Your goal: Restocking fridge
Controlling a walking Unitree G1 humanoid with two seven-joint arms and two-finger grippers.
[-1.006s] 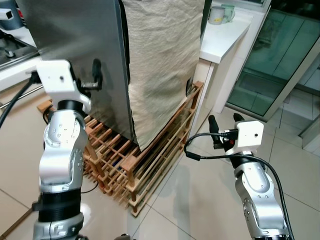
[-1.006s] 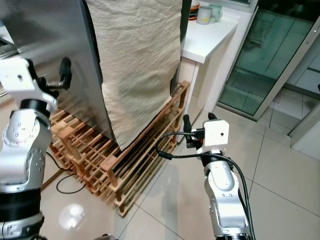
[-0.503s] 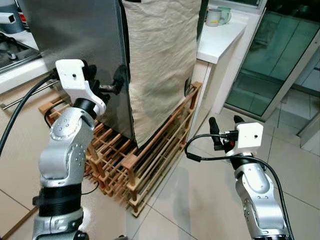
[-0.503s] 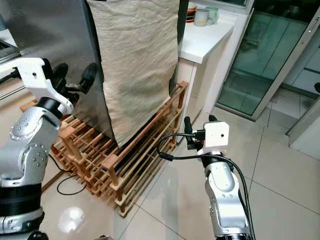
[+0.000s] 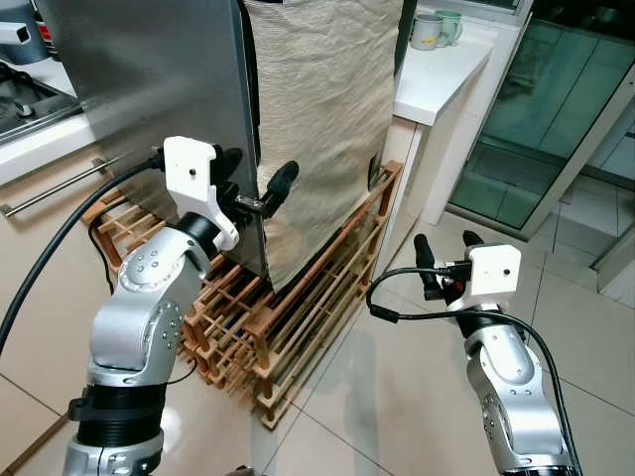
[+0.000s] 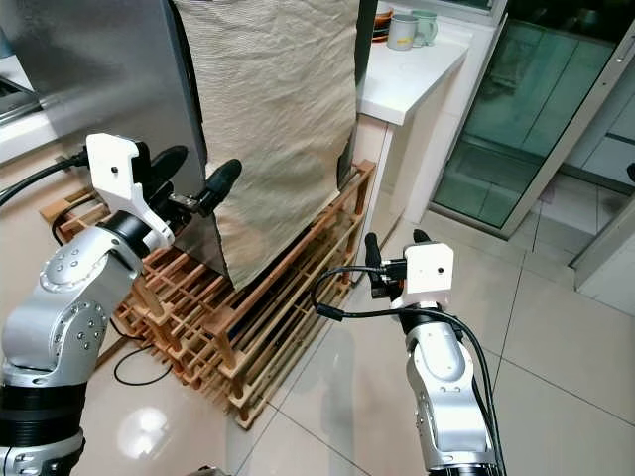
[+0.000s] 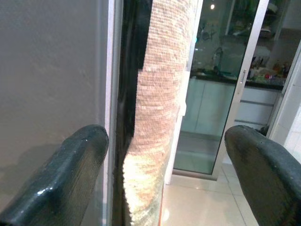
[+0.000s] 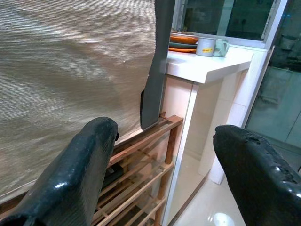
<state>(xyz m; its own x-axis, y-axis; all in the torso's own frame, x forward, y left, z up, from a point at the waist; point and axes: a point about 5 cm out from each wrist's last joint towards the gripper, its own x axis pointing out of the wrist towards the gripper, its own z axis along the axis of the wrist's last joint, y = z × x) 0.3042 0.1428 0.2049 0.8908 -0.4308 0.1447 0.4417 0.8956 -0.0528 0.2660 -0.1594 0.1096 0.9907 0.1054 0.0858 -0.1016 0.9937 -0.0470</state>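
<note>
The tall stainless-steel fridge [image 5: 149, 89] is cut off by the top edge of both eye views; its upper part cannot be assessed. A beige woven cloth [image 5: 322, 109] drapes over its side, concealing the surface beneath. The slatted wooden pallet rack [image 5: 298, 307] runs under the fridge, its rear portion hidden. The two pale mugs [image 5: 437, 28] on the white counter [image 5: 437, 74] are too small for markings to be read. The stacked plates [image 8: 184, 40] are partly hidden behind the fridge's dark edge.
</note>
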